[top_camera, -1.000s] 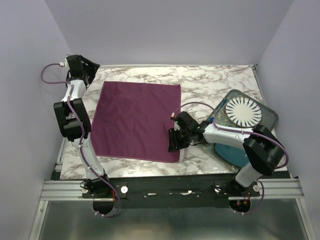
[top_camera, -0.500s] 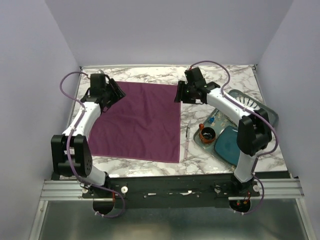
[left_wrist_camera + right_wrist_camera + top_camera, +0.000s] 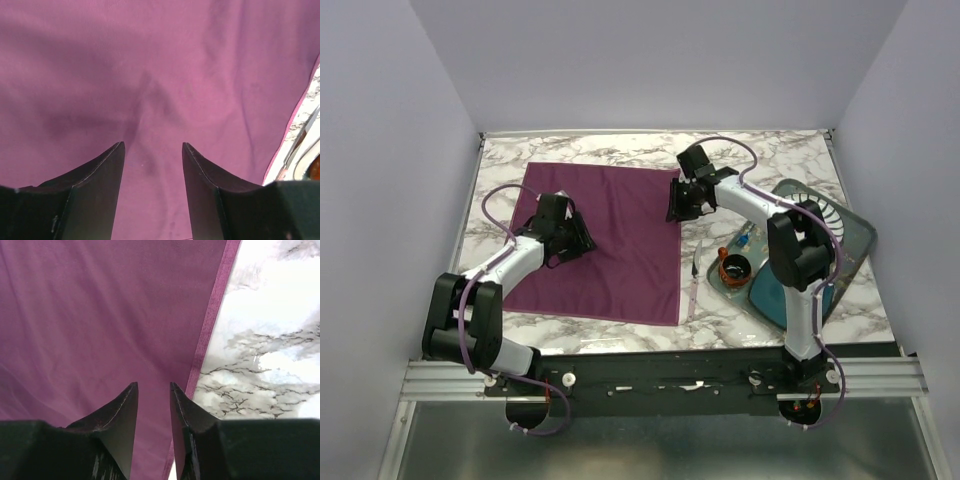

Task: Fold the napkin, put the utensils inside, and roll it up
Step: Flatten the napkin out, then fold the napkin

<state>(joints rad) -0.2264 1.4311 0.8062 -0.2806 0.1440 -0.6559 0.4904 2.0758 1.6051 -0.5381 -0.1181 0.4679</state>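
Both pairs of my jaws stand apart with nothing clamped between them, though how near their tips come to the cloth I cannot tell from any view. From the top camera, my left gripper (image 3: 580,238) sits over the left-centre part of the plum napkin (image 3: 620,265), which lies spread flat on the marble table (image 3: 590,150) in the middle of the frame. My right gripper (image 3: 678,205) hangs over the napkin's right edge, toward its upper right corner. Both sets of fingers are too small and dark here to read their gap. The knife (image 3: 692,287) lies on bare marble just beside the napkin's right edge, lower down the frame. My right arm crosses the white plate (image 3: 820,212) at the right and hides part of it. In the left wrist view my left gripper (image 3: 152,145) shows a wide gap, with mostly wrinkled napkin (image 3: 150,75) showing past it. At the right border a pale strip and an orange fleck are cut off, too little to name. In the right wrist view my right gripper (image 3: 153,385) shows a narrower gap, its fingers just left of the napkin's hem (image 3: 212,315). Napkin (image 3: 100,315) fills the left of the frame, and marble (image 3: 270,315) the right.
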